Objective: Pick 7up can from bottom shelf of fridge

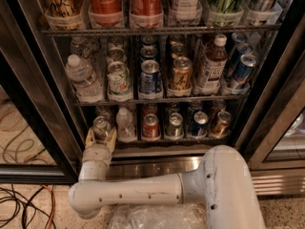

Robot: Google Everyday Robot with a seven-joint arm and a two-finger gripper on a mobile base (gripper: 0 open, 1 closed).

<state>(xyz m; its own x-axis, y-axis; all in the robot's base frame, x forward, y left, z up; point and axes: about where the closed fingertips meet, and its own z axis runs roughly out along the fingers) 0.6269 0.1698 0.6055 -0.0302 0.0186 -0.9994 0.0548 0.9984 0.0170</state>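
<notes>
The 7up can (pixel 101 126), pale green with a silver lid, stands at the left end of the bottom shelf (pixel 190 138) of the fridge (pixel 267 104). My gripper (pixel 100 136) reaches up from my white arm (pixel 143 194) to the shelf's front edge. Its yellowish fingers (pixel 89 138) sit open on either side of the can, which still stands on the rack. The can's lower half is hidden behind the gripper.
Right of the can stand a small clear bottle (pixel 125 124), a red can (pixel 151 126), a green can (pixel 174 125), a blue can (pixel 198 123) and a brown can (pixel 221 122). Above is a rack of cans and bottles. The steel base (pixel 157 166) lies below. Cables (pixel 19 204) lie on the floor at left.
</notes>
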